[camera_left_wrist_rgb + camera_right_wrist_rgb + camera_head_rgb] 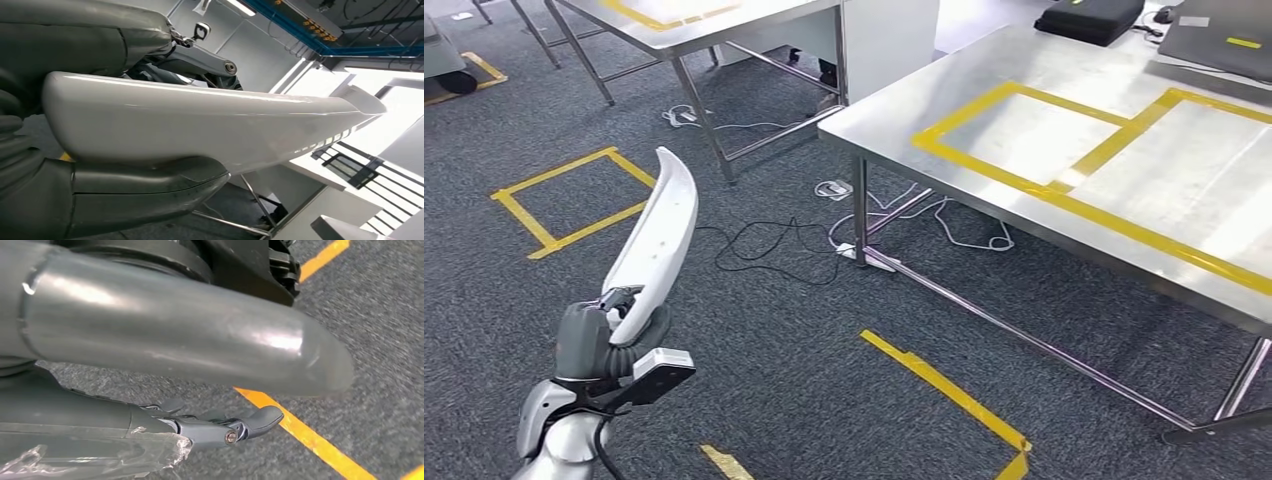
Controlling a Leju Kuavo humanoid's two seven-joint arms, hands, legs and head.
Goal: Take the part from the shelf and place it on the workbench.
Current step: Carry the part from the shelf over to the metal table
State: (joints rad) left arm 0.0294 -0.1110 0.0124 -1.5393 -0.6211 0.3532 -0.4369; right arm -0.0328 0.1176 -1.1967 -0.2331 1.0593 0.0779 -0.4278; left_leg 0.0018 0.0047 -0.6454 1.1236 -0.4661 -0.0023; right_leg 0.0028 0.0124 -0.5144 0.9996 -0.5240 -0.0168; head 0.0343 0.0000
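A long curved white part [657,243] rises from my left hand [609,335] at the lower left of the head view, standing upright over the carpet. In the left wrist view the same white part [200,125] lies across my left hand [75,195], with the thumb under it and the fingers over it. The steel workbench [984,90] with yellow tape rectangles stands to the right, well apart from the part. My right hand [200,390] hangs over the carpet with its thumb and fingers apart and nothing between them.
Cables [774,245] and a power strip [864,255] lie on the carpet by the workbench leg [860,205]. Yellow tape marks [574,200] are on the floor. A second steel table [724,25] stands at the back. A black case [1089,18] sits on the workbench's far end.
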